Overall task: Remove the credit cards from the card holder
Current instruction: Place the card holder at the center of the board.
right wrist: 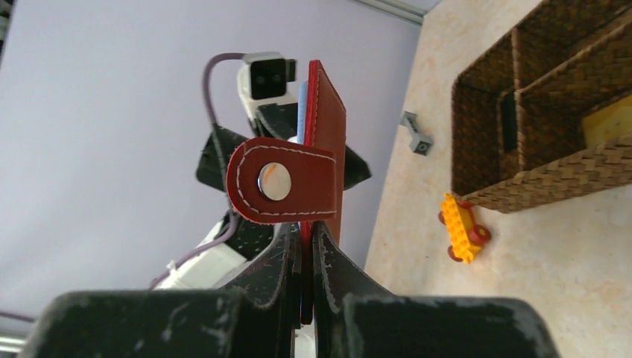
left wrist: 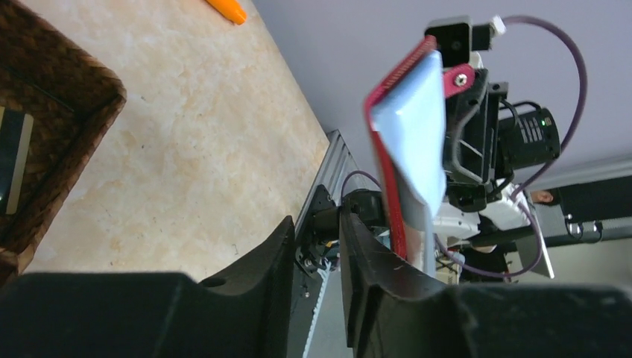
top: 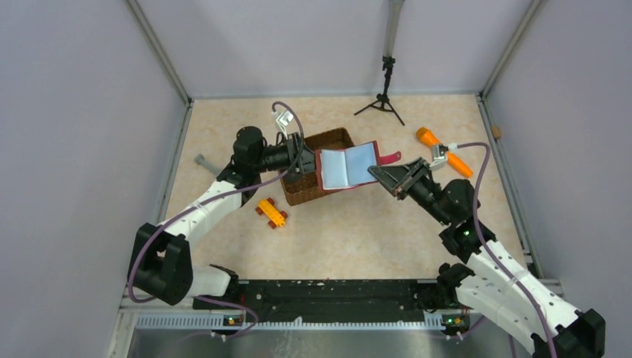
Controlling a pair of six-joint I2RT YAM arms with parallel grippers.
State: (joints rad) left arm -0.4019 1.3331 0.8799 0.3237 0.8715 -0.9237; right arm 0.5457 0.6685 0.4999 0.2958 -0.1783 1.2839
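Observation:
The dark red card holder (top: 346,168) hangs open in the air above the wicker basket (top: 298,190), its pale blue pockets facing up. My right gripper (top: 381,176) is shut on its right edge, below the strap tab (right wrist: 283,179); the jaws pinch the red leather (right wrist: 307,231). My left gripper (top: 304,160) is at the holder's left edge with its jaws apart (left wrist: 317,224); the holder (left wrist: 414,127) stands beyond the right finger, not between the jaws. A dark flat card (left wrist: 11,160) lies in the basket. A tan-yellow flat thing (right wrist: 607,123) shows in another compartment.
An orange-yellow toy block car (top: 272,212) sits on the table in front of the basket. An orange marker-like object (top: 443,153) lies at the right rear. A small black tripod (top: 384,93) stands at the back. A grey bolt-like piece (top: 203,161) lies at the left.

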